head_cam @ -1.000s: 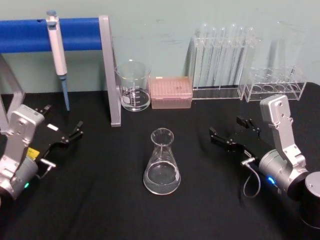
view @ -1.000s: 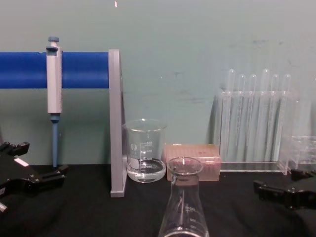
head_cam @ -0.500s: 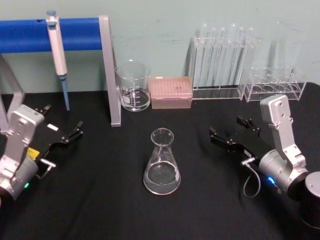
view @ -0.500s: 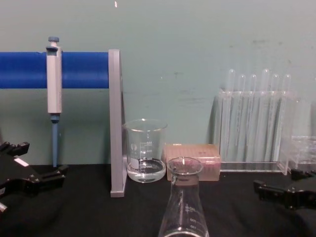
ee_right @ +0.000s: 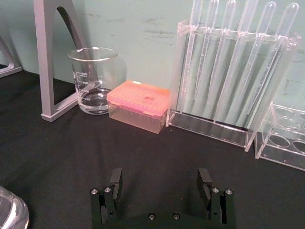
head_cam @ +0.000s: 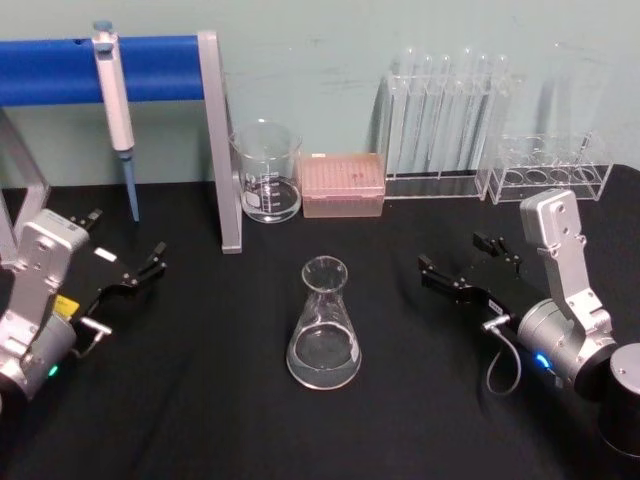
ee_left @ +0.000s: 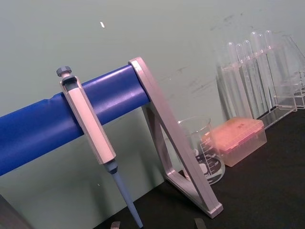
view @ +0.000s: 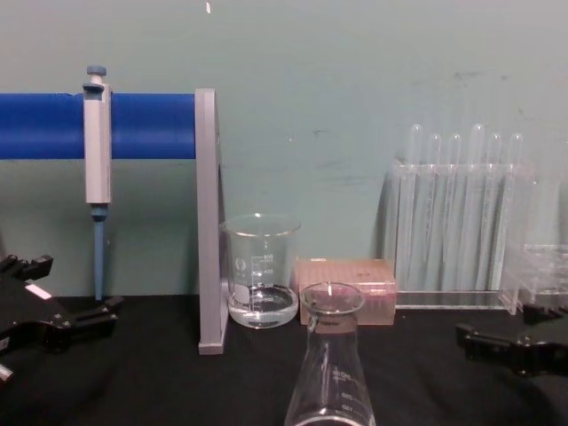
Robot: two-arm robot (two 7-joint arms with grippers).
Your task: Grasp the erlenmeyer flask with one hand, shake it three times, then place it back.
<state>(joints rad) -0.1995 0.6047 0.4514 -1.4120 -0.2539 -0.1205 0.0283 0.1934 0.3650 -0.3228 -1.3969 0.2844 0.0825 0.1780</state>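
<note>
**Erlenmeyer flask: pre-grasp status**

Erlenmeyer flask (head_cam: 324,325) stands upright on the black table (head_cam: 200,400), at the centre of my workspace, between my two grippers and touching neither. It holds a shallow layer of clear liquid.

Step in hand: none of the three is begun. By my judgement the task is at approach; grasp, shake and return remain.

My right gripper (head_cam: 470,265) rests low over the table, to the right of the flask and well apart from it. Its jaws stand wide apart with nothing between them, as the right wrist view confirms (ee_right: 159,183); the flask base shows at that view's corner. My left gripper (head_cam: 135,268) is parked at the left, also apart from the flask, jaws spread and empty.

Next move, as I judge it:
1. Bring the right gripper toward the flask with the jaws kept apart.
2. Straddle the narrow neck below the flared rim.
3. Close firmly; glass is smooth and may slip.

Keep clear of the beaker (head_cam: 266,172) and test tube rack (head_cam: 445,110) behind.
</note>
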